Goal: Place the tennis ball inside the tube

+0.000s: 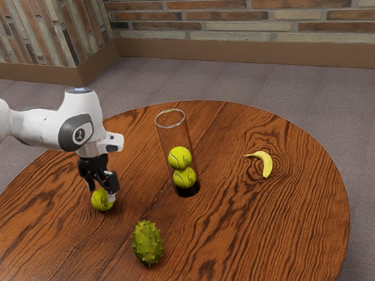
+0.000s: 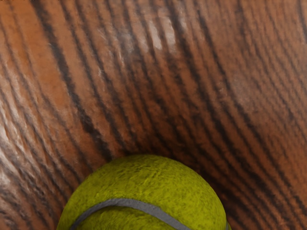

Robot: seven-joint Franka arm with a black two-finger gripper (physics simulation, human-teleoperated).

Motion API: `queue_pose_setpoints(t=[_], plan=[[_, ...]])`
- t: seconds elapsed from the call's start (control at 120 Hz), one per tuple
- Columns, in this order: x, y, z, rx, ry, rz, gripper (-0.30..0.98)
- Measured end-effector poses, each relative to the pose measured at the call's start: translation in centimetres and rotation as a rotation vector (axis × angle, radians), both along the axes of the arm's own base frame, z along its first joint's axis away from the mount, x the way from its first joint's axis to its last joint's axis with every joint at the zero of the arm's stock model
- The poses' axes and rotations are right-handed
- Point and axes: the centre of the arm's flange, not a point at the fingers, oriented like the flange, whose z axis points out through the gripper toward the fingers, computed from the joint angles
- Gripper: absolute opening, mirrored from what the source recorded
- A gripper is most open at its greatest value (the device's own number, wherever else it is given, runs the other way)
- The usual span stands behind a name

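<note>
1. The tennis ball [image 1: 101, 200] is seen down between the jaws, outside the upright tube [image 1: 174, 136].
2. Whether it is pinched or merely straddled cannot be told.
3. Two stacked balls [image 1: 180, 158] are held inside the tube.
4. A spiky fruit [image 1: 147, 242] and banana [image 1: 265, 163] are borne by the desk [image 1: 283, 237].

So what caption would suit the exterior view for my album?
Black robot gripper at a yellow-green tennis ball on a round wooden table, a clear upright tube nearby holding two more balls.
</note>
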Motion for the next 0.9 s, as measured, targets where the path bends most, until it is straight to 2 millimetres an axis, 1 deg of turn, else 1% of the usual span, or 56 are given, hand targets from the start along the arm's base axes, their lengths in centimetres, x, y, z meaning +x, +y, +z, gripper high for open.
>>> queue_pose_setpoints(t=[0.05, 0.267, 0.342, 0.425, 0.467, 0.492, 0.533, 0.6, 0.7, 0.742, 0.817, 0.9], plan=[[0.1, 0.0, -0.3, -0.005, -0.008, 0.000, 0.66], [-0.2, 0.0, -0.8, -0.010, -0.016, -0.001, 0.46], [-0.2, 0.0, -1.2, -0.014, -0.013, -0.001, 0.44], [-0.3, 0.5, -1.9, -0.019, -0.006, 0.009, 0.41], [-0.2, 0.6, -1.7, -0.018, -0.011, 0.010, 0.39], [-0.1, 0.5, -1.3, -0.014, -0.018, 0.009, 0.38], [0.1, 0.4, -0.1, -0.006, -0.038, 0.005, 0.36], [0.4, -0.7, 2.8, 0.007, -0.081, -0.009, 0.34], [0.9, -3.7, 8.1, 0.014, -0.162, -0.041, 0.32], [1.0, -4.9, 10.7, 0.019, -0.204, -0.050, 0.32], [0.9, -6.7, 14.8, 0.025, -0.270, -0.063, 0.32], [1.4, -8.8, 19.4, 0.022, -0.352, -0.080, 0.32]])
